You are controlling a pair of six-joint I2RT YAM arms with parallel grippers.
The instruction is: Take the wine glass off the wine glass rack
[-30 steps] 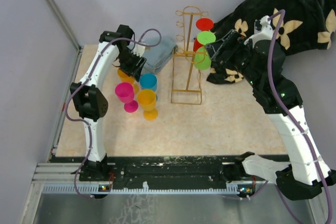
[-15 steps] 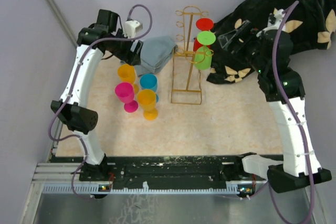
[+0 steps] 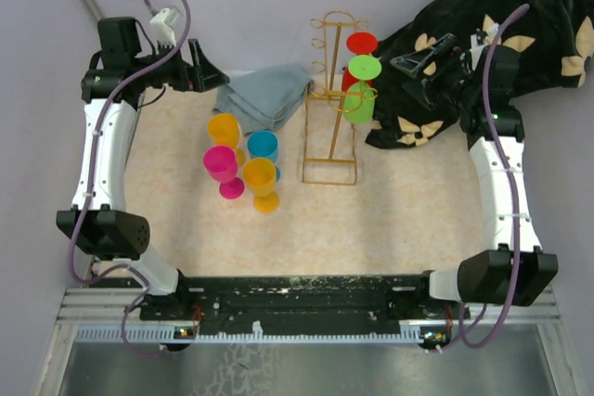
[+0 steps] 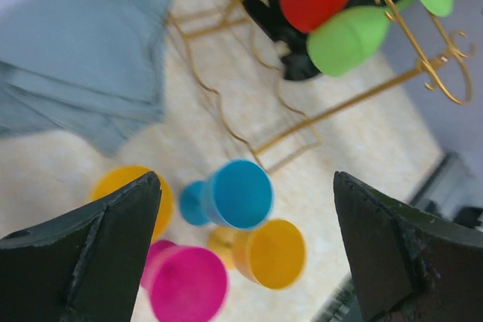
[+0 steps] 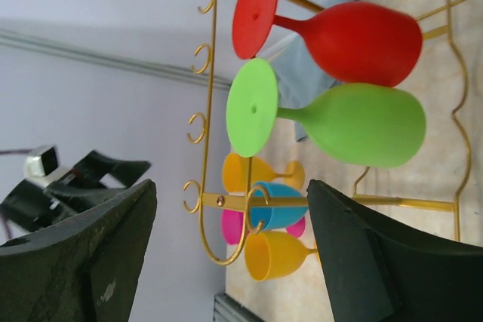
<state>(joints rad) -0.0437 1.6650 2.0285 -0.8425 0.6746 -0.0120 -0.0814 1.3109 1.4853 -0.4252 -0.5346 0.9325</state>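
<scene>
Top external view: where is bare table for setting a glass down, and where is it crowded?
The widest bare table lies along the near edge, on the near side of the four loose glasses and the wine glass rack. A second patch sits right of the rack, bordered by the black floral cloth. Crowded: between grey cloth, glasses and rack.

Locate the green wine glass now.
Top view: the green plastic wine glass hangs upside down on the right side of the gold wire rack, beside the red plastic wine glass.
</scene>
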